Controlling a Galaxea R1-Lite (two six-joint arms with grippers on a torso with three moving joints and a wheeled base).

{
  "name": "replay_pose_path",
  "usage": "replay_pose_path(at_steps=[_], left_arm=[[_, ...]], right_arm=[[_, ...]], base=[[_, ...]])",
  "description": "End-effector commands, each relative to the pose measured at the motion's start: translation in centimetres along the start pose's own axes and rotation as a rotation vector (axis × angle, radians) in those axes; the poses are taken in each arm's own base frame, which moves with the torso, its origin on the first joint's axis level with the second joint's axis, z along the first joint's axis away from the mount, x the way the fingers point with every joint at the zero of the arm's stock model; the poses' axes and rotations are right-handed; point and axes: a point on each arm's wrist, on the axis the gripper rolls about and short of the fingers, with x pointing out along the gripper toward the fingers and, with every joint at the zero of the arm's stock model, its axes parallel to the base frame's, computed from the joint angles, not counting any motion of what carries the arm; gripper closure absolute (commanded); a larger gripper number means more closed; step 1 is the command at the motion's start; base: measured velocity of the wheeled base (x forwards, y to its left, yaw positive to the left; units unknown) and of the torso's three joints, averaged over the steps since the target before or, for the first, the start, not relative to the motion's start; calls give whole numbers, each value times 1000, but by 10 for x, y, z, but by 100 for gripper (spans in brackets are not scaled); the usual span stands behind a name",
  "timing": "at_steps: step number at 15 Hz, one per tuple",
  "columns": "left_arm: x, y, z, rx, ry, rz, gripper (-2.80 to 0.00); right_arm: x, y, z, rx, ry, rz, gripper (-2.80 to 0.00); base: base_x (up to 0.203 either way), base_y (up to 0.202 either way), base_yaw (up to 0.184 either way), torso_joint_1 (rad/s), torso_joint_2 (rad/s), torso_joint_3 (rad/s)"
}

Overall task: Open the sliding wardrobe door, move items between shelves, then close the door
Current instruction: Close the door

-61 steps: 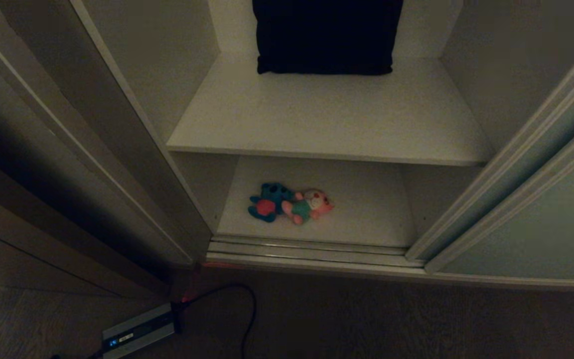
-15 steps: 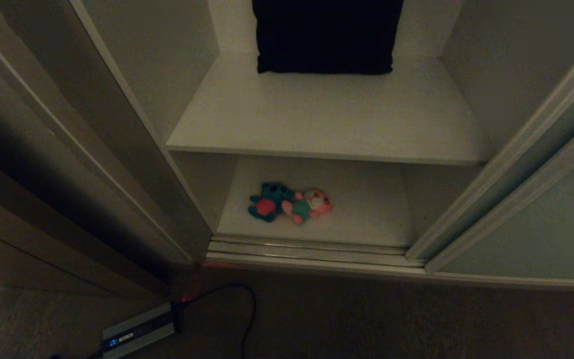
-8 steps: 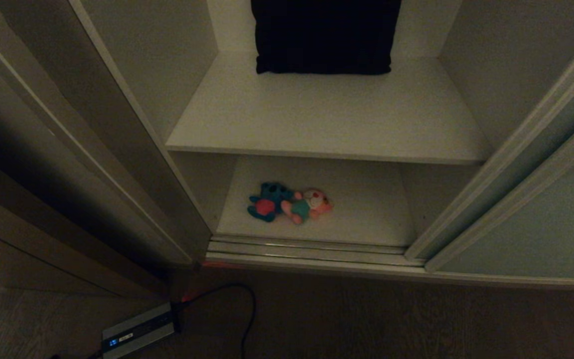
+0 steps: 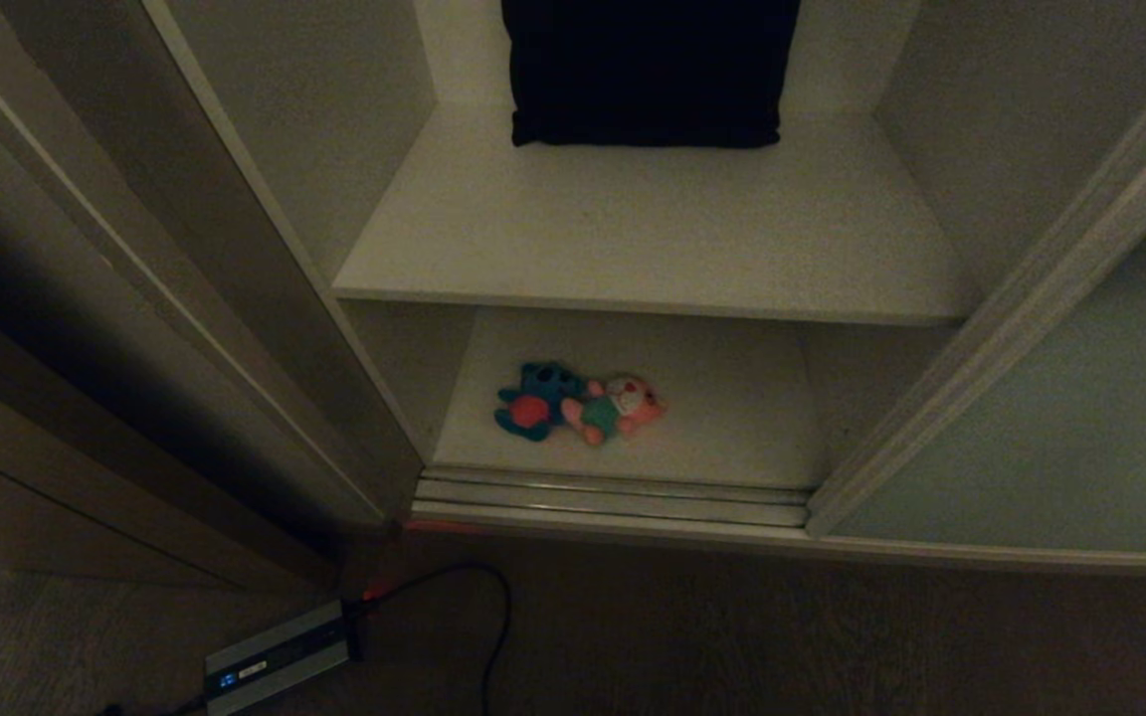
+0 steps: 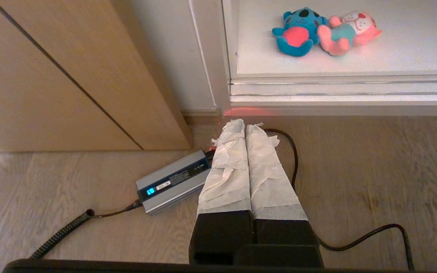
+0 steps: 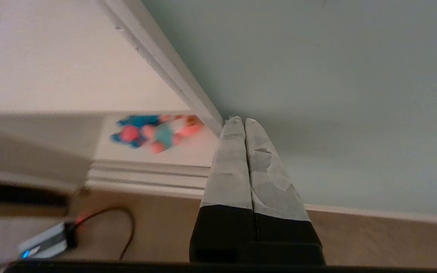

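Right pincer (image 6: 244, 120) by grey-green door (image 6: 336, 94)

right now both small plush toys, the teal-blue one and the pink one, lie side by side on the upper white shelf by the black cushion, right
Not quite: the teal-blue plush toy and pink plush toy lie side by side on the lower white shelf; the head view shows only the black cushion on the upper white shelf.

grey-green door (image 4: 1060, 438), white shelves (image 4: 653, 229), teal-blue toy (image 4: 533, 401), pink toy (image 4: 623, 406), black cushion (image 4: 648, 70).
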Motion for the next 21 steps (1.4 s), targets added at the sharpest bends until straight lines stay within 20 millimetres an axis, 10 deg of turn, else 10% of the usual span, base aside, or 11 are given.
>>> replay_pose_path(at_steps=[1,9,15,21], left_arm=[[0,0,0,1,2,0,0],[0,0,0,1,2,0,0],[0,0,0,1,2,0,0],[0,0,0,1,2,0,0]], right_arm=[[-4,25,0,-17,-12,85,0],[-38,113,-32,-144,32,406,0],[-73,110,-41,-214,3,446,0],[-92,78,-22,-209,-90,128,0]], base=[[0,0,0,0,0,0],[0,0,0,0,0,0],[0,0,0,0,0,0],[0,0,0,0,0,0]])
